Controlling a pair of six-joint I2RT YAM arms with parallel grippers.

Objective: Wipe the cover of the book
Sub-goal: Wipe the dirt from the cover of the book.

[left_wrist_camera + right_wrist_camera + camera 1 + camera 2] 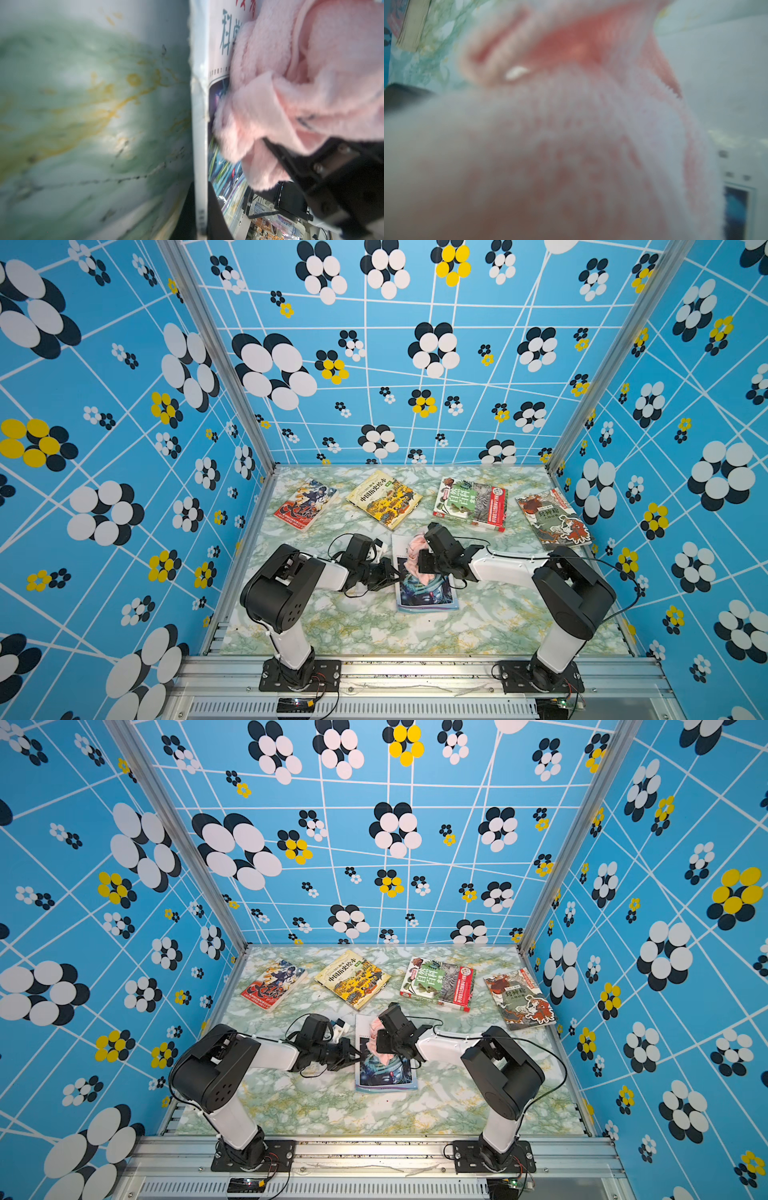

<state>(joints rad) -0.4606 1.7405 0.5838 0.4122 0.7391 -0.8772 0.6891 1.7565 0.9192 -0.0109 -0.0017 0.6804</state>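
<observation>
PINNED FOR A WIPE: On my green marbled bench (374, 626), a thin, glossy blue-and-white paperback book (428, 595) lies flat at centre, close in front of both arms. A fluffy pink fleece cloth (415, 548) sits bunched on its cover, clamped in my right tool (423, 568). My left tool (394, 573) is closed on the book's spine edge. I judge the book light, bendy and ready to skate on the smooth bench, so that edge is the place to pin it. The cloth is soft and limp, best gripped by its gathered fold.
</observation>
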